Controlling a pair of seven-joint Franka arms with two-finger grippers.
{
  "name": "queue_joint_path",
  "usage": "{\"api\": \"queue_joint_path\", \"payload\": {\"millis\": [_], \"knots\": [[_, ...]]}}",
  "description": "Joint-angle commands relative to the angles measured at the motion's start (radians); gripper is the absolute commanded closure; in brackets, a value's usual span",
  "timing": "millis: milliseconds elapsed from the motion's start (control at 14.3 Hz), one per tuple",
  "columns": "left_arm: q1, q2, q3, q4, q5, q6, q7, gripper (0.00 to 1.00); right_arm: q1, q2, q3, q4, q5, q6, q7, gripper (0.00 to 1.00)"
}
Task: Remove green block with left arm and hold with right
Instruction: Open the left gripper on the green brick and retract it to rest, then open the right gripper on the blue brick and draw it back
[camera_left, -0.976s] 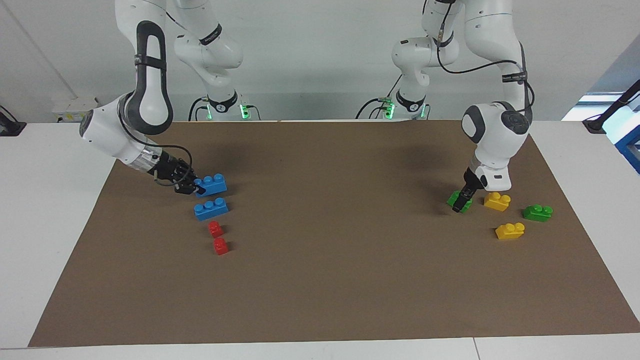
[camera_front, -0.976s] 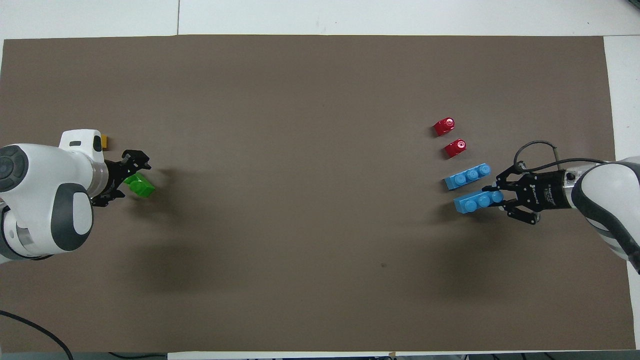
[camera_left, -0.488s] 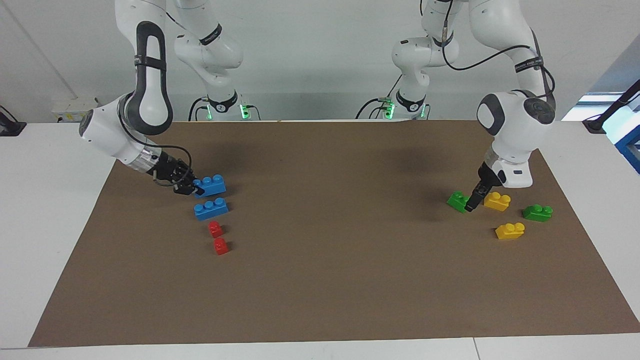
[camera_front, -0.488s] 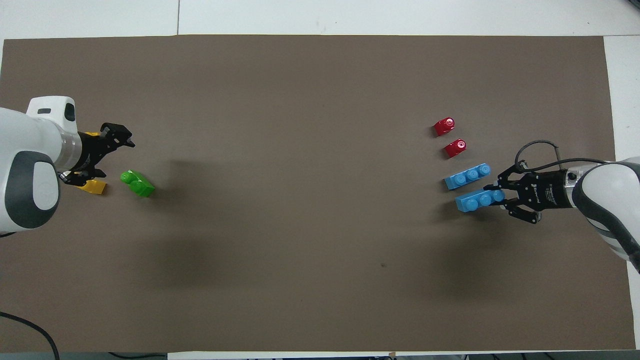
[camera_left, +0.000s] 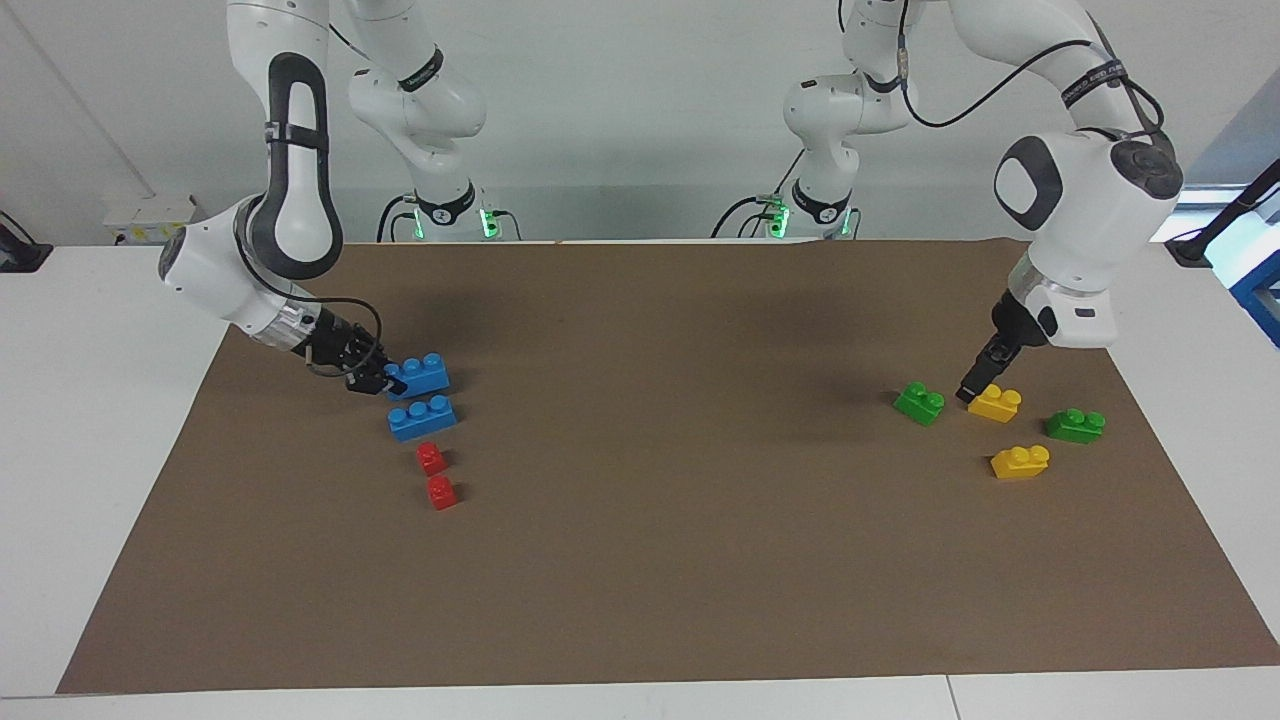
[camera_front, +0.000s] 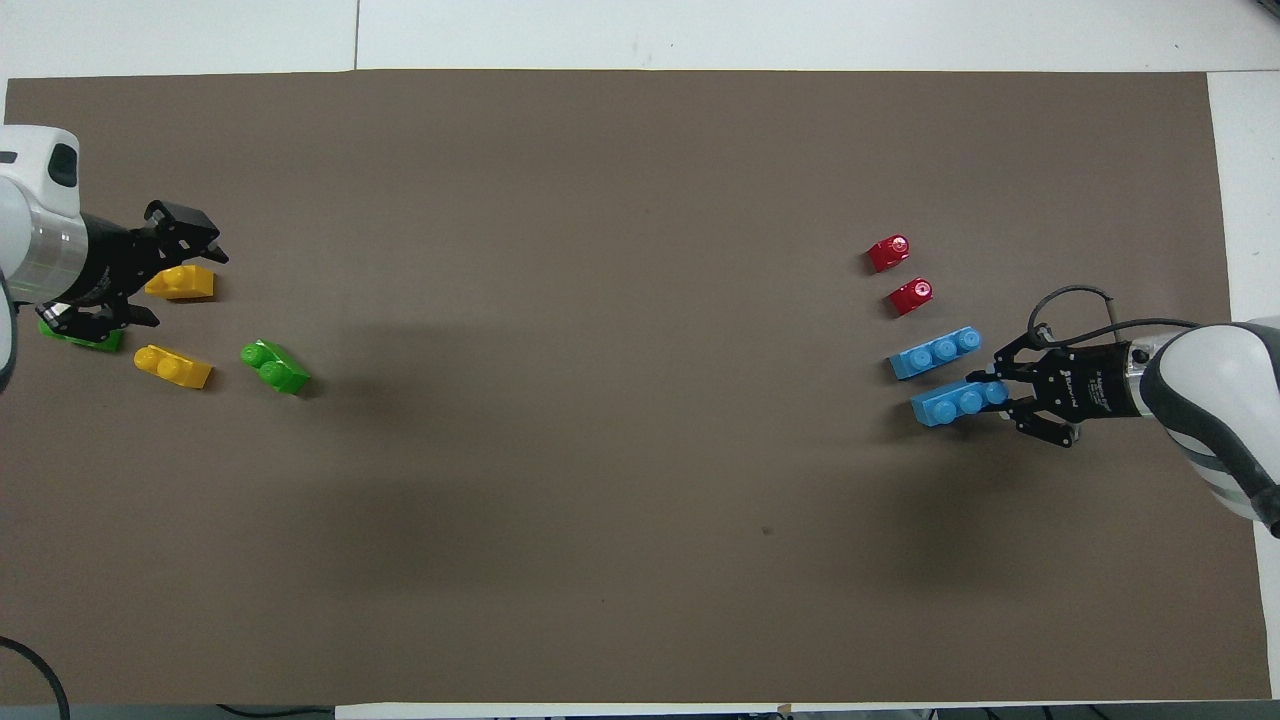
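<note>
While the green block (camera_left: 919, 402) sits loose on the desk (camera_left: 660, 560) beside a yellow brick (camera_left: 994, 402), the left hand (camera_left: 972, 391) hangs spread and empty above them. Right hand (camera_left: 376, 380) pinches a blue three-stud brick (camera_left: 420, 374). Removal looks done.
</note>
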Motion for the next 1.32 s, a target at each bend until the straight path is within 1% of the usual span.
{"api": "queue_joint_path", "payload": {"millis": [0,279,418,558,627,767,906,976,1046,1115,1185,1255], "knots": [[0.014,-0.038,-0.002,0.041,0.0,-0.092,0.145,0.0,-0.022,0.026,0.008,-0.005,0.031,0.028,-0.07,1.0],[0.012,-0.106,-0.002,0.046,0.069,-0.169,0.344,0.0,-0.036,0.053,0.008,-0.001,0.051,0.031,-0.113,1.0],[0.011,-0.139,-0.004,0.056,0.071,-0.235,0.374,0.0,-0.036,0.053,0.008,-0.001,0.051,0.031,-0.115,1.0],[0.011,-0.17,-0.004,0.058,0.068,-0.275,0.461,0.0,-0.034,0.053,0.008,-0.002,0.051,0.043,-0.113,1.0],[0.012,-0.178,-0.006,0.059,0.068,-0.318,0.492,0.0,-0.033,0.053,0.008,-0.002,0.051,0.045,-0.113,1.0],[0.011,-0.205,-0.007,0.059,0.065,-0.365,0.526,0.0,-0.03,0.053,0.008,-0.002,0.053,0.049,-0.113,1.0],[0.009,-0.215,-0.013,0.061,0.063,-0.405,0.527,0.0,-0.025,0.055,0.008,-0.004,0.051,0.054,-0.113,1.0],[0.009,-0.215,-0.012,0.064,0.063,-0.421,0.527,0.0,-0.024,0.053,0.008,-0.005,0.053,0.065,-0.113,0.82],[0.008,-0.21,-0.01,0.082,0.062,-0.444,0.527,0.0,-0.019,0.055,0.008,-0.01,0.053,0.085,-0.112,0.35],[0.009,-0.207,-0.007,0.104,0.057,-0.48,0.527,0.0,-0.019,0.057,0.008,-0.01,0.053,0.094,-0.11,0.26],[0.009,-0.203,-0.006,0.122,0.046,-0.508,0.527,0.0,-0.019,0.057,0.008,-0.011,0.053,0.097,-0.107,0.14],[0.011,-0.202,-0.01,0.137,0.042,-0.516,0.527,0.0,-0.021,0.057,0.008,-0.011,0.053,0.097,-0.106,0.05]]}}
